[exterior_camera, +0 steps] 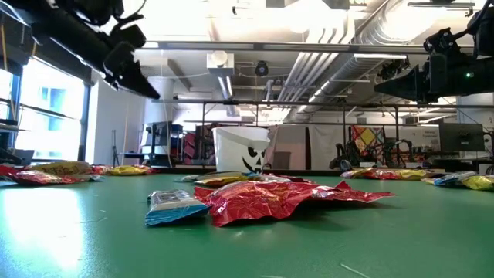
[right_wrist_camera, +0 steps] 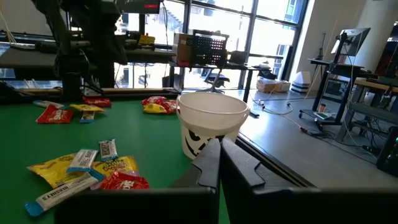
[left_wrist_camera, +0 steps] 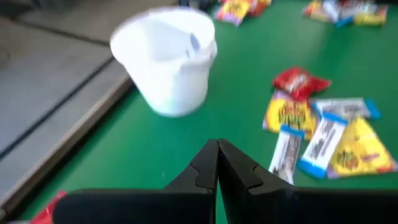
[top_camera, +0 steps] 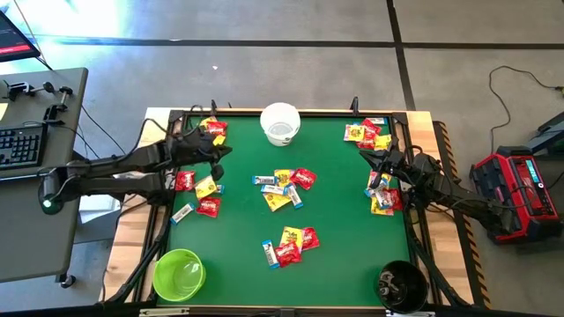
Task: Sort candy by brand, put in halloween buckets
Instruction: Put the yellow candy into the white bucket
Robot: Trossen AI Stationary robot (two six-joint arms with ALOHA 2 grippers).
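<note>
Candy lies in loose groups on the green table: red, yellow and white-and-blue pieces at the middle (top_camera: pixel 282 187), near middle (top_camera: pixel 289 245), left (top_camera: pixel 198 189), far left (top_camera: pixel 212 129), far right (top_camera: pixel 368 134) and right (top_camera: pixel 383 198). The white bucket (top_camera: pixel 279 123) stands at the far middle, the lime green bucket (top_camera: pixel 179 274) at the near left corner, the black bucket (top_camera: pixel 402 286) at the near right. My left gripper (left_wrist_camera: pixel 217 152) is shut and empty, raised above the left candy and slanting down toward the white bucket (left_wrist_camera: pixel 168 59). My right gripper (right_wrist_camera: pixel 219 152) is shut and empty, level above the right side.
A raised dark frame (top_camera: pixel 291 111) borders the green mat. A desk with a keyboard (top_camera: pixel 22 145) stands left of the table, and a red-and-black device (top_camera: pixel 520 180) lies on the floor to the right. Bare green mat (top_camera: pixel 352 255) lies between the candy groups.
</note>
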